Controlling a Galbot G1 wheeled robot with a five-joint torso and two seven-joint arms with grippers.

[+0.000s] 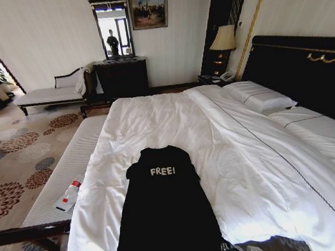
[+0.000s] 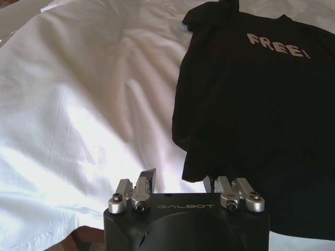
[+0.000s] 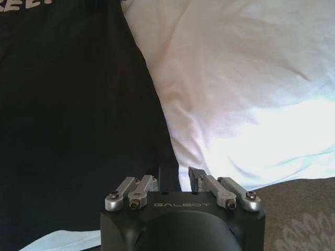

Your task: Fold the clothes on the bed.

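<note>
Lying flat on the bed (image 1: 173, 119), the T-shirt (image 1: 165, 212) has both released claws' tips at its near edge: left claw (image 2: 180, 180), right claw (image 3: 175, 175).

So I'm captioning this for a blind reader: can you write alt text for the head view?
A black T-shirt with white "FREE!" lettering lies flat at the near end of a large white bed with a dark headboard. A white-cushioned bench runs along the bed's left side, holding a small white bottle.

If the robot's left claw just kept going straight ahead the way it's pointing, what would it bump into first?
Most likely the near left edge of the black T-shirt, which lies just ahead of the open left gripper. Depth is hard to judge; it could meet the white duvet beside it instead.
</note>
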